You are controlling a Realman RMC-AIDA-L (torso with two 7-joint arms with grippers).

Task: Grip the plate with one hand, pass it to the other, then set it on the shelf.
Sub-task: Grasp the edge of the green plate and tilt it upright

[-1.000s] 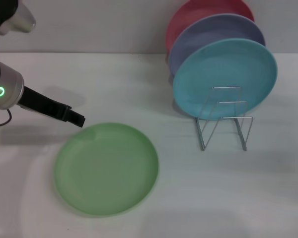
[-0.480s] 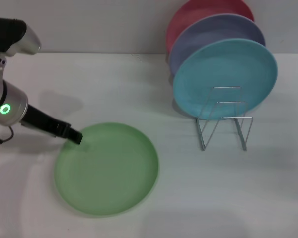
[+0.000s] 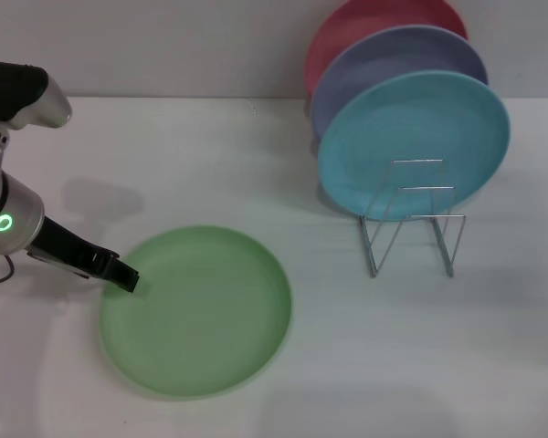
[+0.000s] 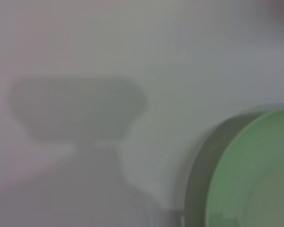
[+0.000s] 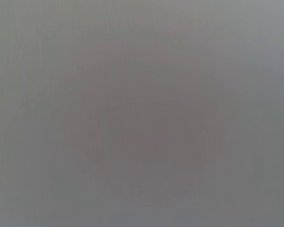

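Light-green plate (image 3: 196,311) lies flat on the white tabletop (image 3: 457,356), front left of the work area, well apart from the wire shelf (image 3: 411,219). Nothing lifted yet.

Left gripper (image 3: 123,275), on the silver wrist with the green ring, reaches in low from the left. Its black tip sits right at the plate's left rim, touching or just short of it; I cannot tell which. The low, slanted approach makes sense: a flat plate offers only its shallow rim, so the jaws must come in at the edge, one part under and one over. How wide the jaws stand cannot be made out from here. The left wrist view shows only the plate's green rim and its shadow beside bare tabletop, which fits a tip at the edge.

Right gripper is not seen in the head view; its wrist view gives nothing readable.

Shelf stands at the right. A turquoise plate (image 3: 413,144) leans upright in it, with a lavender plate (image 3: 384,57) and a pink plate (image 3: 365,23) behind. The front loops look free, likely the slot meant for the green one.
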